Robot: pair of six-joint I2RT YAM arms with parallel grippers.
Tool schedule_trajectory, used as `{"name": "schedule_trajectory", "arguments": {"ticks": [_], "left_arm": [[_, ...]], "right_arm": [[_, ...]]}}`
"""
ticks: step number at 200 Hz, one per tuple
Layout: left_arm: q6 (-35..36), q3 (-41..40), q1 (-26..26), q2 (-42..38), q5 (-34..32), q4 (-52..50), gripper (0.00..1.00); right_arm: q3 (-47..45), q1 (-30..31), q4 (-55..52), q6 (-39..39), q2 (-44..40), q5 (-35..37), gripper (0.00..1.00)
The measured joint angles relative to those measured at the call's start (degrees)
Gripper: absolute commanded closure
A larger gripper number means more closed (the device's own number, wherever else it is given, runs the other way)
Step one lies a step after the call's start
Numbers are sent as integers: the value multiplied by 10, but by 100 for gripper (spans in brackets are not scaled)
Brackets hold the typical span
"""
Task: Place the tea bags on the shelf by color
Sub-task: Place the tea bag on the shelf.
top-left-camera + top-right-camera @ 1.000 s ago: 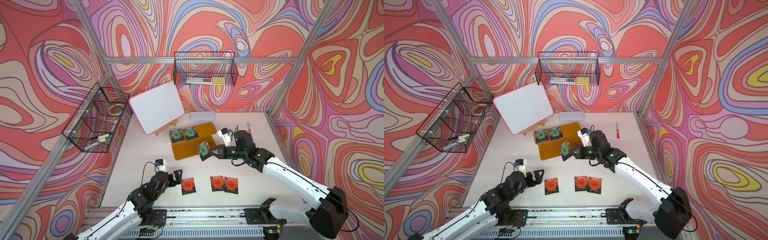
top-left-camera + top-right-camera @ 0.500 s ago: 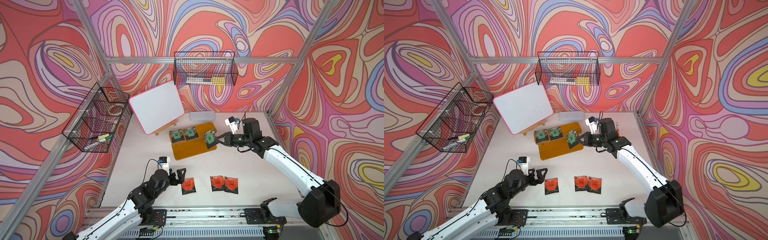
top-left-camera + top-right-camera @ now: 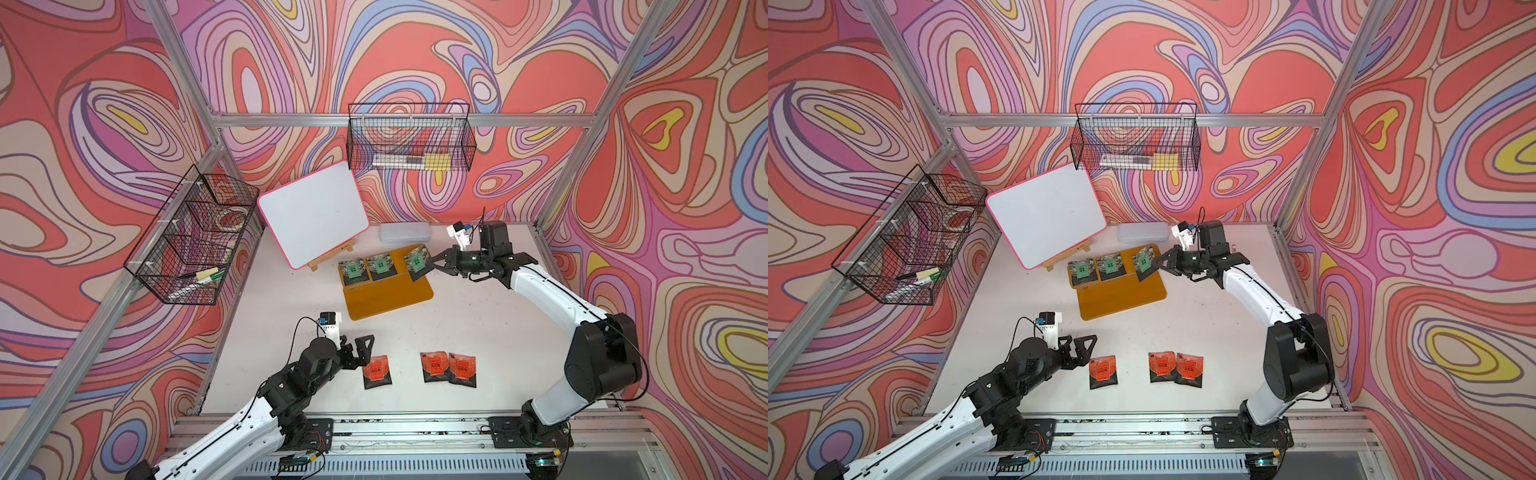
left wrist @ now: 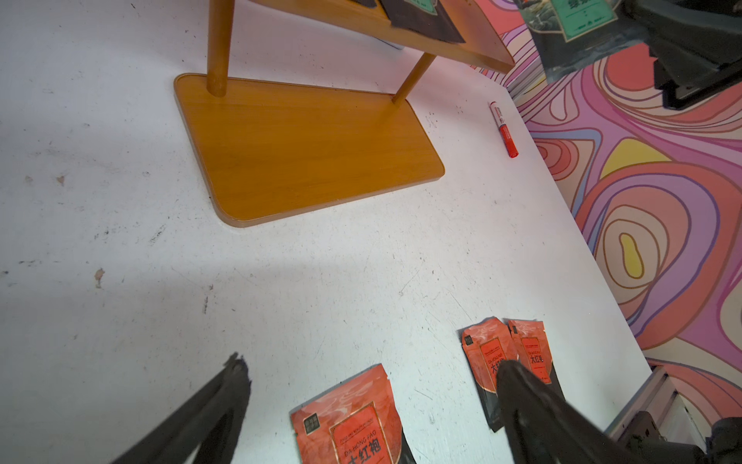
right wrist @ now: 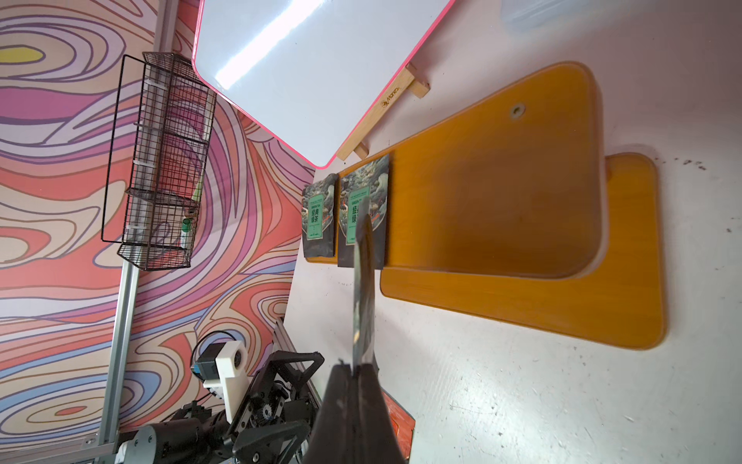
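Quick one from my side. My right gripper (image 3: 434, 264) was pinched shut on the corner of a green tea bag (image 3: 417, 262). It's a small flat black sachet with a green square label in the middle and pale swirly artwork around it. In both top views it hung tilted over the right end of the shelf's (image 3: 386, 297) upper board, a bit right of centre frame. Couldn't tell if its lower edge touched the wood. In my right wrist view the bag showed edge-on, a thin sliver running up mid-frame from my fingers (image 5: 345, 413).

A second green bag (image 3: 353, 269) and a third green bag (image 3: 379, 266) lay flat side by side on the left part of that same mustard-yellow board.

The orange-red ones were down on the white table (image 3: 478, 324), lower centre of the top views. There was a lone orange-red bag (image 3: 376, 371) on the left, then a pair of orange-red bags (image 3: 448, 368) snug together to its right. Up close in my left wrist view the lone one's label had Chinese characters on it. My left gripper (image 3: 363, 351) sat just left of the lone bag, jaws spread wide with nothing between them.
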Motion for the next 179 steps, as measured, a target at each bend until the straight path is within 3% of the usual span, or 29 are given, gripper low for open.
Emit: {"name": "schedule_trajectory", "arguments": {"ticks": [103,179], "left_arm": [[0,-3,0,-5,-1,1,1],[0,-8,0,-13,-3,1,1]], "right_arm": [[85,-4,30,51,111,-19,100],[113,-4,29,63,144,-27,100]]}}
